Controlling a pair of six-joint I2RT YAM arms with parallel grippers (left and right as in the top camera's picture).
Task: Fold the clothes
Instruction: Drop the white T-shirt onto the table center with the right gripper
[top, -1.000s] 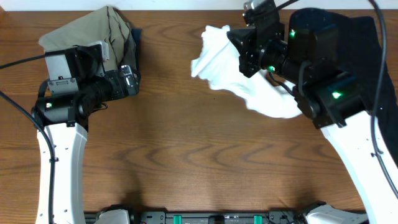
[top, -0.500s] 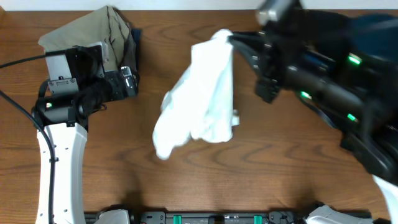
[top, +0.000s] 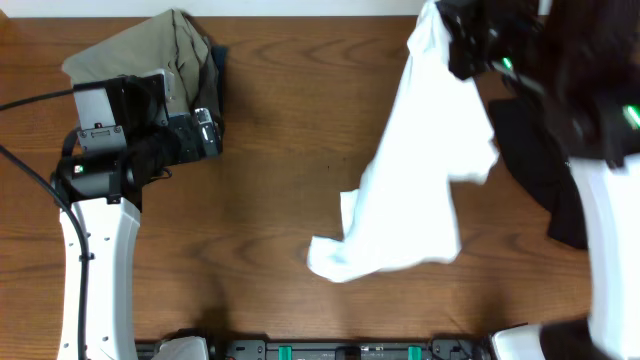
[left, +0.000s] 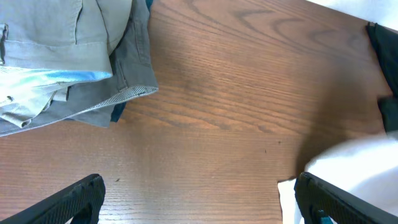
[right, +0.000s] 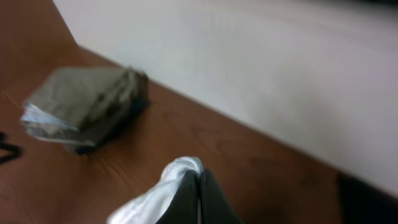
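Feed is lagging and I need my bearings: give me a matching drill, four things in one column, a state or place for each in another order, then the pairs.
1. white T-shirt
2. folded khaki pile
3. left hand
4. right hand

A. shut on white fabric
B. open, holding nothing
C. lying at the far left corner of the table
D. held up, hanging down

Pairs: 1-D, 2-C, 3-B, 4-A
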